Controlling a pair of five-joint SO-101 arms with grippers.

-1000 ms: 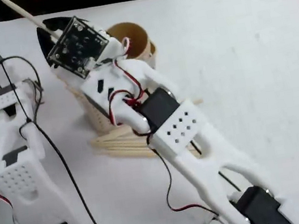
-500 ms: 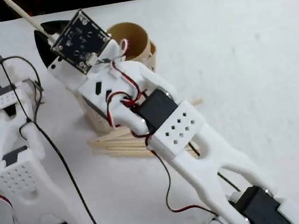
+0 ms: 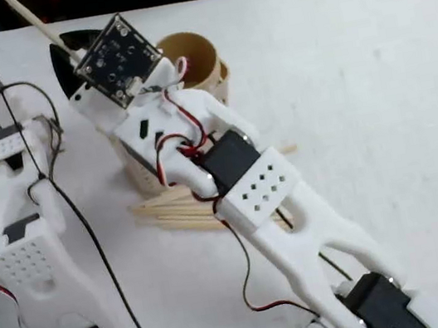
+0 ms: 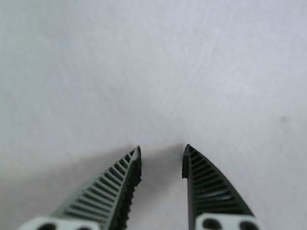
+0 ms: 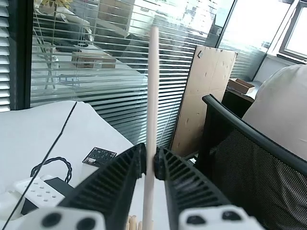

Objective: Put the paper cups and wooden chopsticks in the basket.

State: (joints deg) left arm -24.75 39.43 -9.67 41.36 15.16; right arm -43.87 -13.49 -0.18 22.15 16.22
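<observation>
My right gripper is shut on a wooden chopstick, which sticks straight out past its fingertips. From above, this gripper hovers at the table's far left-centre, and its chopstick points beyond the back edge. Under that arm stands the woven basket, with a brown paper cup upright at its far end. Several more chopsticks lie in a loose bundle on the table just in front of the basket, partly under the arm. My left gripper is open over bare white table.
The left arm sits folded along the table's left side with black cables trailing beside it. The white table is bare to the right of the right arm. A dark area borders the back edge.
My right gripper shifted slightly back and to the left with the chopstick between one second and half a second ago, then held still. The left arm has not moved.
</observation>
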